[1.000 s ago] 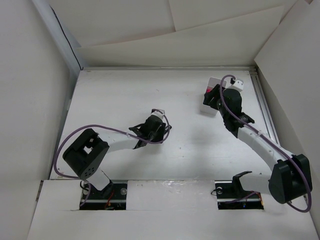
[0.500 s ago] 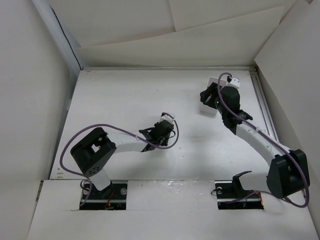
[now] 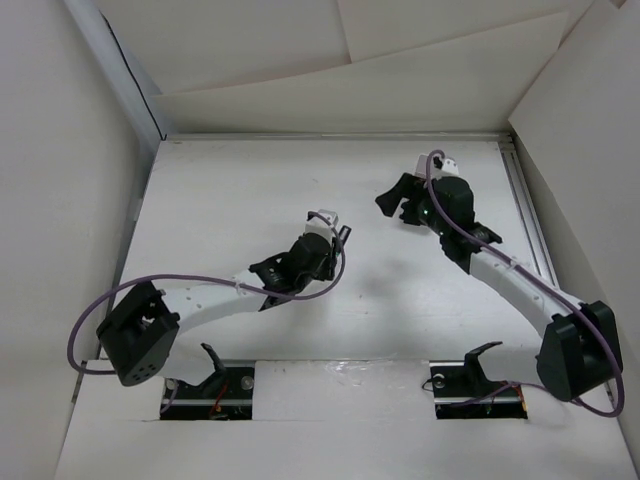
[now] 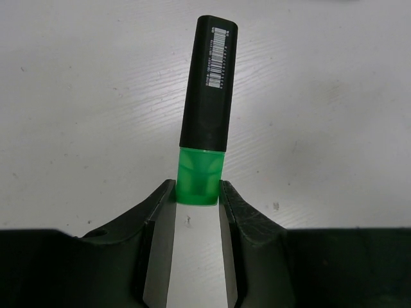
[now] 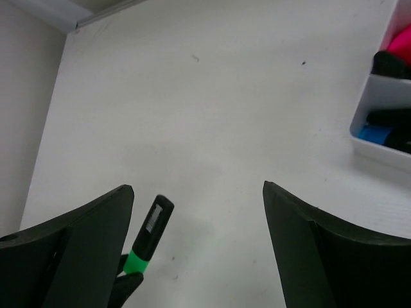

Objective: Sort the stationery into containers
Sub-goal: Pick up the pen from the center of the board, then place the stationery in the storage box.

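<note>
Near centre, pinches green marker (image 4: 209, 96) by cap alone in left gripper (image 4: 198, 194), right gripper (image 5: 198, 187) spread empty; risks swivelling or slipping.

Plain white panels (image 3: 300, 50) are leaning around a white, faintly scuffed surface (image 3: 230, 190) on three sides, while a pale rail (image 3: 526, 210) is running along its right edge under even light.
</note>
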You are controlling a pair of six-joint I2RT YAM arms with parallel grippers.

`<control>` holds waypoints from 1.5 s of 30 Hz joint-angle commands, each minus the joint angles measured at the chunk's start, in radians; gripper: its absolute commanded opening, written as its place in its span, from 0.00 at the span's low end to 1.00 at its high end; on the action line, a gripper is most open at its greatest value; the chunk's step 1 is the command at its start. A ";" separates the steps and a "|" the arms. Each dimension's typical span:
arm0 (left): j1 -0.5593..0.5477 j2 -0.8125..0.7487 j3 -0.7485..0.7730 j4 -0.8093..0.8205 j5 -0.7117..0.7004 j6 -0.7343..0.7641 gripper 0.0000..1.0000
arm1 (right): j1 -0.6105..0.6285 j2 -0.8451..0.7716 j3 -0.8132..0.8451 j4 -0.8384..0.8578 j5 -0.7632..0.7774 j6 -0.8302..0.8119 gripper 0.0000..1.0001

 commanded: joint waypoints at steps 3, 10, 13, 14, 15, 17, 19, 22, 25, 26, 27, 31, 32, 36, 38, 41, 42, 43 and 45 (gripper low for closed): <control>0.001 -0.079 -0.049 0.092 0.040 -0.032 0.00 | 0.023 -0.076 -0.065 0.012 -0.200 0.006 0.88; 0.001 -0.099 -0.094 0.191 0.106 -0.052 0.00 | 0.052 -0.081 -0.085 0.055 -0.378 -0.005 0.97; 0.001 -0.099 -0.083 0.191 0.125 -0.052 0.00 | 0.052 -0.035 -0.085 0.055 -0.378 -0.005 1.00; 0.001 -0.099 -0.083 0.191 0.138 -0.052 0.00 | 0.052 -0.023 -0.076 0.069 -0.378 -0.005 1.00; 0.001 -0.110 -0.083 0.201 0.139 -0.052 0.00 | 0.052 0.003 -0.076 0.078 -0.391 -0.005 1.00; 0.001 -0.122 -0.092 0.201 0.148 -0.061 0.00 | 0.052 0.029 -0.076 0.098 -0.411 0.006 1.00; 0.001 -0.147 -0.103 0.201 0.157 -0.061 0.00 | 0.062 0.063 -0.076 0.122 -0.411 0.015 1.00; 0.001 -0.176 -0.117 0.211 0.178 -0.061 0.00 | 0.062 0.086 -0.067 0.151 -0.411 0.024 1.00; 0.001 -0.190 -0.129 0.222 0.188 -0.061 0.01 | 0.071 0.096 -0.056 0.162 -0.432 0.035 1.00; 0.001 -0.190 -0.129 0.222 0.198 -0.061 0.01 | 0.071 0.105 -0.056 0.162 -0.444 0.035 0.98; 0.001 -0.190 -0.129 0.222 0.198 -0.061 0.01 | 0.071 0.105 -0.056 0.171 -0.457 0.035 0.96; 0.001 -0.179 -0.120 0.233 0.209 -0.061 0.01 | 0.071 0.114 -0.056 0.208 -0.495 0.055 0.82; 0.001 -0.179 -0.120 0.233 0.209 -0.061 0.01 | 0.071 0.114 -0.056 0.208 -0.495 0.055 0.79; 0.001 -0.179 -0.120 0.248 0.218 -0.061 0.01 | 0.071 0.146 -0.067 0.236 -0.506 0.067 0.55; 0.001 -0.179 -0.120 0.248 0.218 -0.061 0.01 | 0.071 0.157 -0.067 0.247 -0.517 0.076 0.46; 0.001 -0.170 -0.120 0.248 0.229 -0.061 0.01 | 0.071 0.166 -0.067 0.247 -0.517 0.076 0.26; 0.001 -0.170 -0.120 0.248 0.229 -0.052 0.03 | 0.071 0.166 -0.067 0.256 -0.517 0.076 0.18; 0.001 -0.170 -0.120 0.248 0.229 -0.052 0.04 | 0.071 0.166 -0.067 0.256 -0.517 0.076 0.14; 0.001 -0.170 -0.109 0.248 0.229 -0.052 0.07 | 0.071 0.157 -0.067 0.256 -0.498 0.085 0.07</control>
